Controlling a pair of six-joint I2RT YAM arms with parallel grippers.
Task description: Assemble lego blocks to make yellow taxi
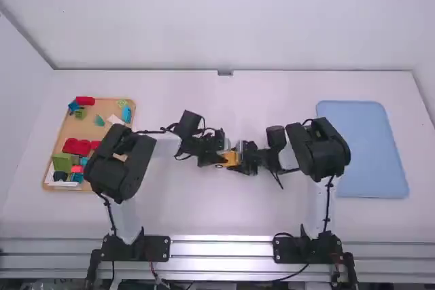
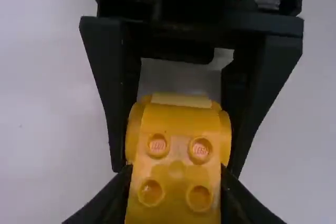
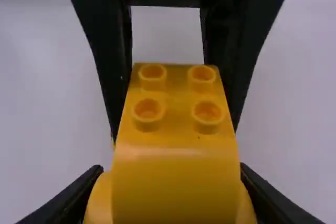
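Lego block [image 1: 232, 159], yellow with round studs and curved sides, is held near the middle of the white table [image 1: 224, 215]; at its nine o'clock, left gripper [image 1: 221, 158] is opening to let go of it; at its three o'clock, right gripper [image 1: 244, 157] is closed upon it; farther toward nine o'clock lies tray [image 1: 71, 129] of coloured blocks [image 1: 77, 146]; farther toward three o'clock lies blue mat [image 1: 367, 147].

PRINT: short raised lettering, a maker's mark | ON: yellow block [image 2: 176, 163], left wrist view | WHERE: tops of two side-by-side studs [image 2: 158, 145], the pair nearer the block's curved part | LOOK: alike on both, small, one word each | OTHER PAIR OF STUDS: marks too faint to tell | RIGHT WRIST VIEW: stud tops too blurred to read
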